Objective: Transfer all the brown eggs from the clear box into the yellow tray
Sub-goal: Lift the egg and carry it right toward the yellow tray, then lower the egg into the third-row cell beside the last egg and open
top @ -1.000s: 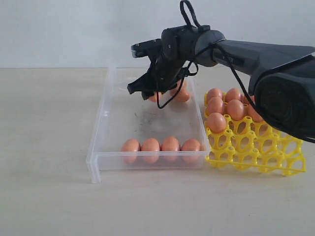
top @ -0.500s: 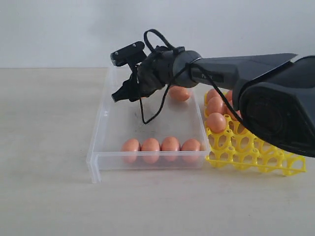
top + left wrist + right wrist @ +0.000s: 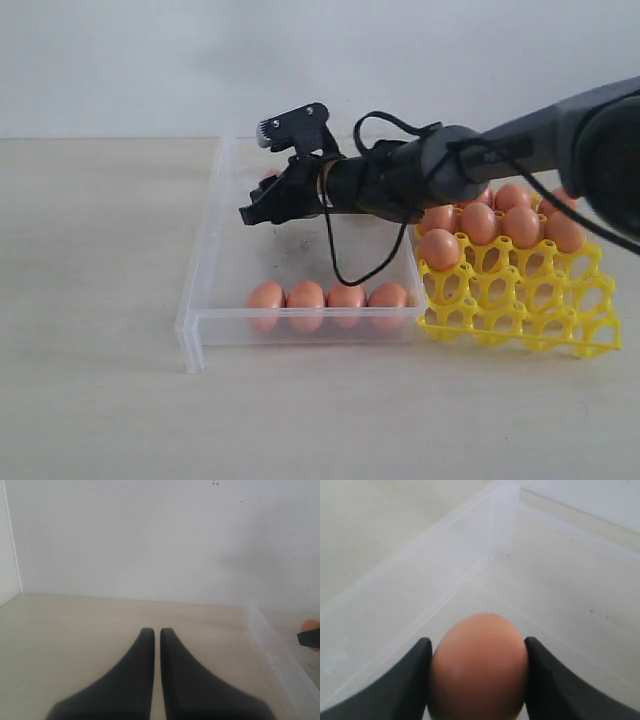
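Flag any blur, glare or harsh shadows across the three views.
Exterior view: evenly lit, sharp except for the motion-blurred right arm, only soft shadows beneath the clear box. Left wrist view: left gripper blurs toward its base, tips crisper. Right wrist view: held brown egg and right gripper slightly soft, too close.

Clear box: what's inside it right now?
Four brown eggs line the near wall of the clear box. A fifth egg sits gripped in the right gripper near a far corner. The arm covers the far end, hiding any eggs there.
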`<act>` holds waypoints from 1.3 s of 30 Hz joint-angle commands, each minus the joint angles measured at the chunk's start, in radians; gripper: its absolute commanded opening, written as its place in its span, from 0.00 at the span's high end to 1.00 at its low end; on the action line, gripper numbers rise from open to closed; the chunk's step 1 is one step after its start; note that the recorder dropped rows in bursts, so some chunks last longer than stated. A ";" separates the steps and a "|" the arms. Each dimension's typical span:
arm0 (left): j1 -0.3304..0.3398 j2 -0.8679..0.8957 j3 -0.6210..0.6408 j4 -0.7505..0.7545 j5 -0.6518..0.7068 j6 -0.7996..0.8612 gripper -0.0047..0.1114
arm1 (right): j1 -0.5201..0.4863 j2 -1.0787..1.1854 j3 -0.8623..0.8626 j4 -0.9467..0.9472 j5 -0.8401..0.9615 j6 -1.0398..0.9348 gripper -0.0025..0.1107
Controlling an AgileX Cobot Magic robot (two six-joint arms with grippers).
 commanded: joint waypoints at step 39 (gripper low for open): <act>-0.006 -0.003 0.003 -0.002 0.008 -0.005 0.93 | -0.711 -0.390 0.926 -0.352 -0.941 -0.264 0.98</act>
